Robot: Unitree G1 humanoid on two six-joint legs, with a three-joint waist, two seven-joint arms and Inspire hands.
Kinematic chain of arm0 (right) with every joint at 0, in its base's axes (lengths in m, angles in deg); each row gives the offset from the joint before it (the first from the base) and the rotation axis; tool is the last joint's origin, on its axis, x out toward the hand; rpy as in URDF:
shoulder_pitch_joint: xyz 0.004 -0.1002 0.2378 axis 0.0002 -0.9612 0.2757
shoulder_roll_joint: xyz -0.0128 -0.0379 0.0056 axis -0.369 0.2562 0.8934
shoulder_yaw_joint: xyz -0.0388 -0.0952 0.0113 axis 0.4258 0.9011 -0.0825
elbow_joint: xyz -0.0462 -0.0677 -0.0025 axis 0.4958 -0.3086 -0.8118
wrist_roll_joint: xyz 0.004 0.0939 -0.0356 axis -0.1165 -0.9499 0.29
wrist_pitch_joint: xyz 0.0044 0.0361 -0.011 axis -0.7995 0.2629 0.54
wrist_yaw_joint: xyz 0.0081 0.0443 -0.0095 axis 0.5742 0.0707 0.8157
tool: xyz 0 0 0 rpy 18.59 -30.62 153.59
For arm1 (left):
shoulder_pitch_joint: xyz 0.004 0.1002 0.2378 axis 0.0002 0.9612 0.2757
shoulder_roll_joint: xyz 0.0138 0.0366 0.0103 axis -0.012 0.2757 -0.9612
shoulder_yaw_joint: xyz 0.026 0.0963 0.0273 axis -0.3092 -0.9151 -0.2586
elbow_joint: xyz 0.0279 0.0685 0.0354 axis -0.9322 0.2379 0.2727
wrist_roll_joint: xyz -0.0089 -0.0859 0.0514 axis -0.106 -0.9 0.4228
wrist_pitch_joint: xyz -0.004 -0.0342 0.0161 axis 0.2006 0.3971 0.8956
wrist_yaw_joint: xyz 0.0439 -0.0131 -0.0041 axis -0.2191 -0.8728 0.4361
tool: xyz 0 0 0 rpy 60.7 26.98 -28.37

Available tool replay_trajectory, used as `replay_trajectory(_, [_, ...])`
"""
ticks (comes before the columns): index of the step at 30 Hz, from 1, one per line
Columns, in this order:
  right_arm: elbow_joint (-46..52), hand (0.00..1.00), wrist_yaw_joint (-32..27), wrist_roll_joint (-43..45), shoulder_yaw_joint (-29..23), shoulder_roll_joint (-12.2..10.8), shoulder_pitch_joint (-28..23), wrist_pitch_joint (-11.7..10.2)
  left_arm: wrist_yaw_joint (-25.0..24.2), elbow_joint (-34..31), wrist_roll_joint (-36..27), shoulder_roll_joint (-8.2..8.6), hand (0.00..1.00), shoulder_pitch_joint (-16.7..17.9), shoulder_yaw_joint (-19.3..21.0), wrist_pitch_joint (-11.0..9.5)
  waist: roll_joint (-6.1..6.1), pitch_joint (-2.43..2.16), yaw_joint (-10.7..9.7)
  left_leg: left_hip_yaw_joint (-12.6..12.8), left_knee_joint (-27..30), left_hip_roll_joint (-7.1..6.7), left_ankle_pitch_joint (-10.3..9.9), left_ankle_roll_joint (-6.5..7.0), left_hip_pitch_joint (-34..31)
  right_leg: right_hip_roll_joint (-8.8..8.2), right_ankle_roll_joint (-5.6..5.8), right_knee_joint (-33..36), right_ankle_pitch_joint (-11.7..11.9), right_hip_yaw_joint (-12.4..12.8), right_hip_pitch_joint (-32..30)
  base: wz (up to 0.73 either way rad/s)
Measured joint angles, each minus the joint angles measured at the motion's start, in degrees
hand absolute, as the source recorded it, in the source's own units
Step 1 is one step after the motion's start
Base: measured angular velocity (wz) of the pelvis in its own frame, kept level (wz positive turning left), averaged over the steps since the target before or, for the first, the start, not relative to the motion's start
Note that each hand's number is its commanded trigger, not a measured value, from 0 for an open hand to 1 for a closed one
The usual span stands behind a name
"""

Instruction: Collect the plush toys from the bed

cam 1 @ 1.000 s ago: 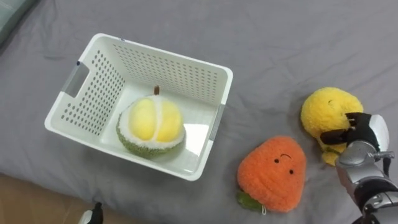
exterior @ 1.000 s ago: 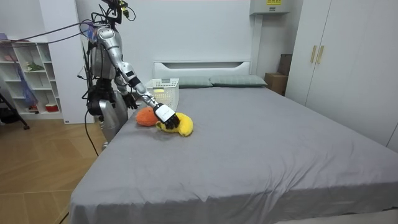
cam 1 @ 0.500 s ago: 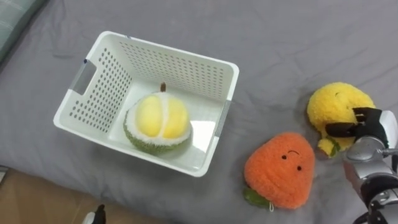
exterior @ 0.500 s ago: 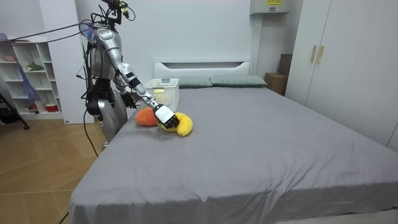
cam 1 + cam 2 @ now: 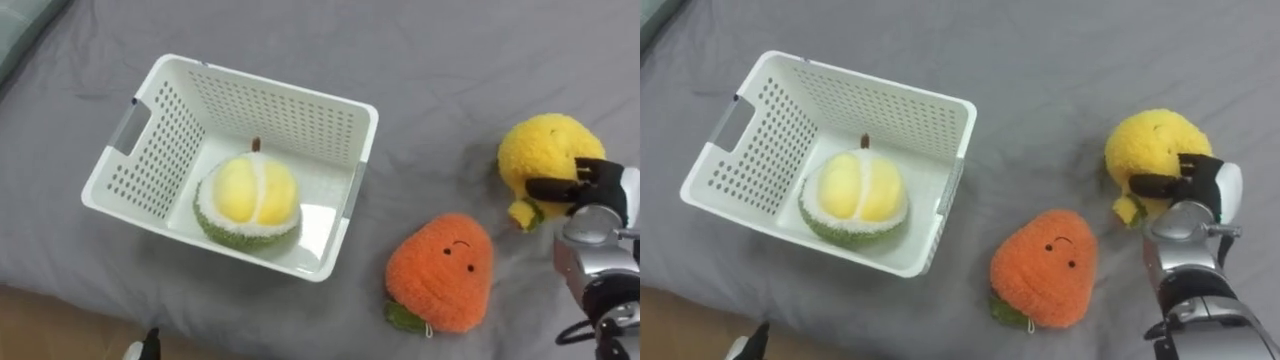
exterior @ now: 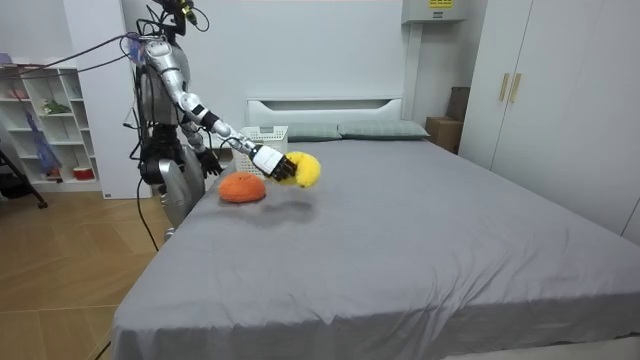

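Fingers of the right hand [image 5: 598, 190] grasp the round yellow plush toy [image 5: 540, 150], held clear above the grey bed sheet [image 5: 450, 60]. Well to the hand's left sits the white perforated plastic basket [image 5: 270, 90] holding a green-and-yellow durian plush [image 5: 247, 200]. The orange plush fruit [image 5: 440, 270] lies between, low enough to pass over. The left hand [image 6: 207, 162] hangs beside the robot's body.

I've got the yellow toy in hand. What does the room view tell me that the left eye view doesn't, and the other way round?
Room view: the yellow plush toy hangs clear above the bed, and the robot stands at the bed's side near the pillows. Left eye view: a durian plush lies inside the white basket, and the orange plush toy has a small face. Both: the right hand shut on the yellow plush toy, the orange plush toy on the bed beside the basket.
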Motion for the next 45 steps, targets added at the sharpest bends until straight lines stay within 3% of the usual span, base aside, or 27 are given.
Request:
replay_trajectory(2, [6.21,1.00,-0.05,3.39,0.10,-1.19,-3.51,0.08,-0.15,-0.05,0.40,-0.02,0.00,1.28,1.77,0.25,-1.35,-0.85,-0.05,0.49,-0.67,-0.04,-0.05,-0.02,3.15,0.17,-0.02,-1.33,0.01,0.18,3.39,-0.02])
replay_trajectory(10, [28.95,1.00,1.93,10.23,1.99,-3.24,-13.89,0.35,-0.79,-0.68,-0.02,0.36,0.00,4.11,2.92,0.94,-1.34,-0.86,0.03,1.32,-2.40,0.24,-0.92,-0.02,10.42,0.77,0.40,-2.39,-0.23,1.47,10.02,-0.05])
replay_trajectory(18, [40.46,1.00,5.50,10.94,2.27,-3.48,-14.25,0.61,-1.37,-0.85,1.45,0.89,0.00,5.36,4.56,1.63,-1.40,-0.84,-0.74,1.36,-2.55,0.32,-1.26,-0.18,12.94,0.87,0.61,-2.76,-0.36,1.33,12.49,-0.01])
replay_trajectory(23, [46.40,1.00,9.30,14.40,2.32,-4.35,-14.25,0.70,-2.42,-2.20,5.90,0.96,0.00,6.07,6.57,2.06,-1.41,-0.84,-0.05,1.29,-2.59,0.45,-1.48,-0.37,13.09,1.15,0.57,-3.34,-0.34,1.44,12.96,0.00])
replay_trajectory(29, [50.10,1.00,11.21,17.51,3.75,-5.67,-14.20,1.45,-2.38,-3.21,6.74,1.68,0.00,6.06,7.43,3.14,-1.65,-0.73,0.51,0.90,-2.58,0.43,-1.74,-0.43,13.41,1.19,0.85,-3.44,-0.51,1.24,13.53,0.03])
replay_trajectory(42, [58.28,1.00,18.29,23.03,11.90,-7.59,-14.04,2.76,-2.39,-3.80,8.15,2.18,0.00,5.67,7.27,3.17,-2.04,-0.50,3.58,0.46,-2.49,0.42,-2.00,-0.36,14.21,1.17,0.85,-3.35,-0.51,0.80,14.56,0.01])
replay_trajectory(45, [58.28,1.00,19.30,23.39,12.49,-9.01,-13.98,2.76,-2.76,-4.27,8.20,2.24,0.00,5.41,7.27,3.06,-2.26,-0.38,4.80,0.32,-2.37,0.42,-2.03,-0.38,14.29,1.19,0.84,-3.30,-0.51,0.91,14.65,0.00])
